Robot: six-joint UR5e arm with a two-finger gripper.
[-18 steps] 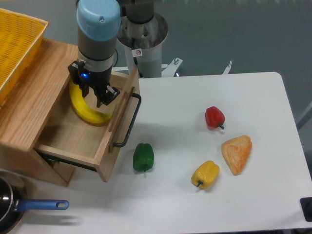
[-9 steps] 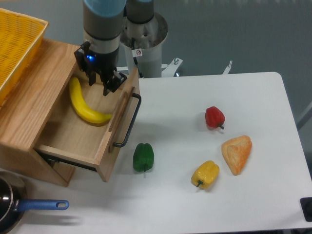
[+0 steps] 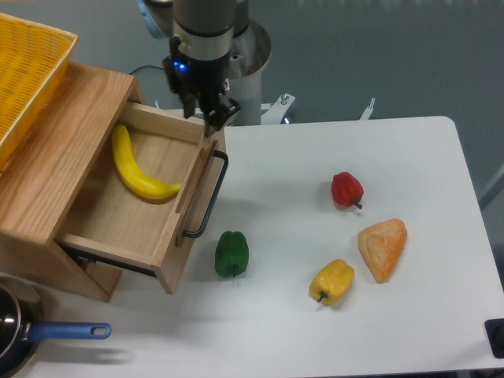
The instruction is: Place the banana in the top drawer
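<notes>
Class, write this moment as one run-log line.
banana: lying in open top drawer | gripper: empty, above drawer's back corner | drawer: not closed

green pepper point(image 3: 231, 253), red pepper point(image 3: 346, 189), yellow basket point(image 3: 27, 71)

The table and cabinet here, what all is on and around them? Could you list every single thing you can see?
banana: one, bright yellow, lying in the open top drawer
cabinet: one, light wood, left side
mesh basket: one, yellow, on top of the cabinet
green pepper: one, on the table just right of the drawer front
red pepper: one, mid table
yellow pepper: one, below the red one
pastry-like wedge: one, orange-tan, right of the yellow pepper
pan: one, dark with blue handle, bottom left corner
gripper: one, dark, above the drawer's back right corner, holding nothing
</notes>
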